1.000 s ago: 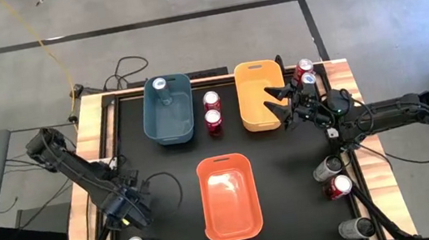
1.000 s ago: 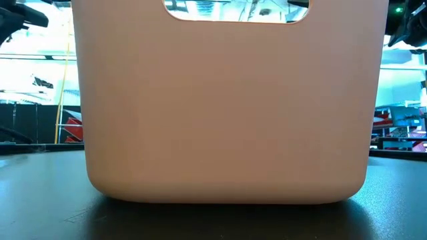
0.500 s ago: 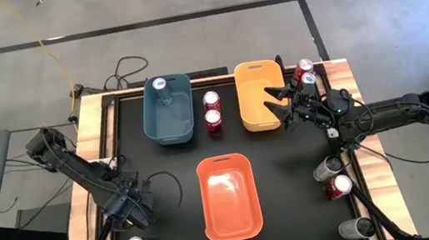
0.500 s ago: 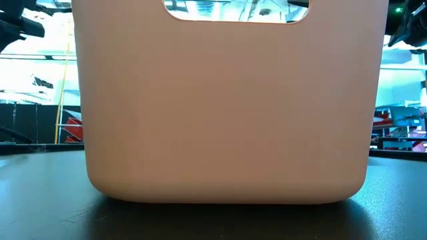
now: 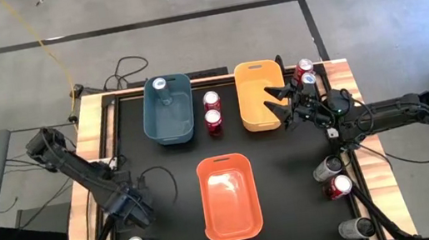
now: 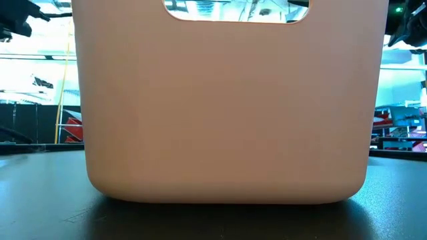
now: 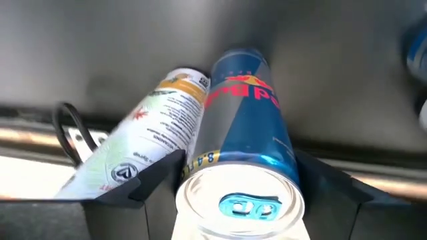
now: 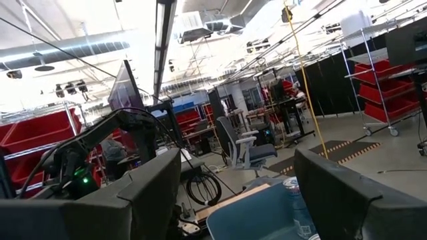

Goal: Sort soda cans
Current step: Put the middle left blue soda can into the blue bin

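Two dark fingers (image 7: 143, 183) of the left gripper (image 5: 134, 219) stand either side of a blue can (image 7: 248, 157), closed on it, so it is already gripped. A white-labelled can (image 7: 157, 123) leans against the blue one on its left. Both sit by the left edge of the table (image 5: 164, 177), under the gripper.

The step in hand seems to be the pick of that blue can. Next, the fingers need to lift it straight up without catching the neighbour, then carry it to the blue bin (image 5: 168, 110) at the far left, where one can already stands.

The right gripper (image 5: 277, 101) hangs open and empty over the yellow bin (image 5: 260, 97) at the far right. An orange bin (image 5: 229, 198) sits empty near the middle.
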You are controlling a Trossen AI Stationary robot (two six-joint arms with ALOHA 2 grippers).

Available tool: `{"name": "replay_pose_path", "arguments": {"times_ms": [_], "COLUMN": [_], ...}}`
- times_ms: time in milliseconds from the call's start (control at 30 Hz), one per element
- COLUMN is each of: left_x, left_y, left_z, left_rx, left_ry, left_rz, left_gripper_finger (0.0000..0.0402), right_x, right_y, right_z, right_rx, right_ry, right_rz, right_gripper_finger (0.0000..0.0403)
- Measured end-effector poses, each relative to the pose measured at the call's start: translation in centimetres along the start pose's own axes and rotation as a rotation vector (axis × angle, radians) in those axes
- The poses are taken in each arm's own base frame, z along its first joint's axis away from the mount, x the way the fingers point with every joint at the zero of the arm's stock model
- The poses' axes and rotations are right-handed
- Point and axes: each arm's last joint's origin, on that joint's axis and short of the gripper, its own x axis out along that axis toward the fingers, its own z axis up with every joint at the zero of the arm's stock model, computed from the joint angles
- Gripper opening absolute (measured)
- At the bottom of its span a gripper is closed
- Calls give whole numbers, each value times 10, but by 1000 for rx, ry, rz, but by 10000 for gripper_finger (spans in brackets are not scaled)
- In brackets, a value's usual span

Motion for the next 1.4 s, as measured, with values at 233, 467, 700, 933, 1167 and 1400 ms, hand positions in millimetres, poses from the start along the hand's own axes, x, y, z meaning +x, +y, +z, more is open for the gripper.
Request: {"name": "replay_pose_path", "arguments": {"times_ms": [233, 467, 700, 933, 1167, 1400], "left_x": [-1, -18, -58, -99, -126, -123], "left_y": [9, 22, 44, 82, 138, 204], "left_z": [10, 26, 43, 53, 57, 67], "left_rx": [-179, -311, -459, -608, -810, -950], "left_ry": [1, -87, -223, -349, -470, -476], "left_rz": [-14, -43, -113, -165, -105, -42], "left_gripper_finger": [238, 239, 239, 238, 238, 238], "right_x": [0, 0, 0, 0, 0, 0], "right_y": [0, 0, 0, 0, 0, 0], "right_z": [0, 0, 0, 0, 0, 0], "right_rx": [0, 2, 1, 1, -1, -1], "right_ry": [0, 0, 1, 1, 1, 1], "right_rz": [0, 0, -1, -1, -1, -2], "right_gripper_finger": [306, 306, 306, 306, 306, 306]}}
